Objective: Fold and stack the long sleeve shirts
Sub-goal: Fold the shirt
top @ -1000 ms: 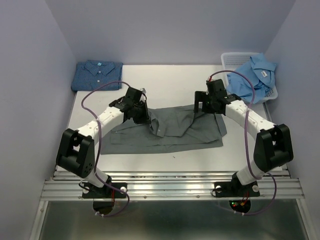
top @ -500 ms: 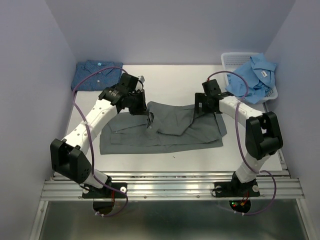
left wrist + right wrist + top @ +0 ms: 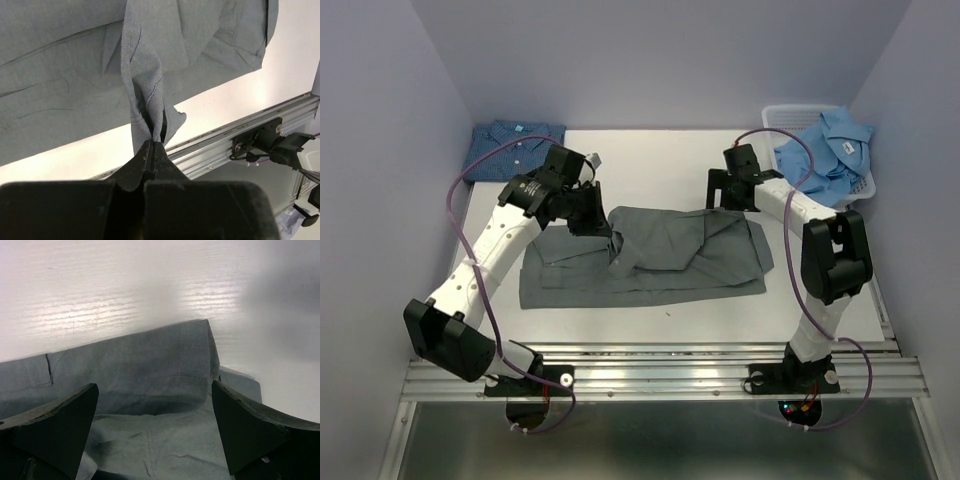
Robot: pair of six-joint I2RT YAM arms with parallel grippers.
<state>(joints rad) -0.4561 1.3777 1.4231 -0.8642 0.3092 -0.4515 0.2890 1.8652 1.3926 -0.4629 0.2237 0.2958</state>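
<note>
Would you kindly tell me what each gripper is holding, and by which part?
The left gripper pinches a bunched, raised fold of the grey shirt. The right gripper, jaws open over the shirt's edge, holds nothing.

Matt woven grey shirt (image 3: 670, 255); table (image 3: 660, 165) seemingly smooth.

The top view is bright and even, with only soft, pale shadows on the table (image 3: 650, 160). In the left wrist view the grey shirt (image 3: 60, 75) looks sharp, but the left gripper (image 3: 151, 145) is dark and a bit blurry. In the right wrist view the table glares white with thin stripes. A soft shadow fills the top right corner, and the fingers (image 3: 55, 425) look dark and fuzzy.
</note>
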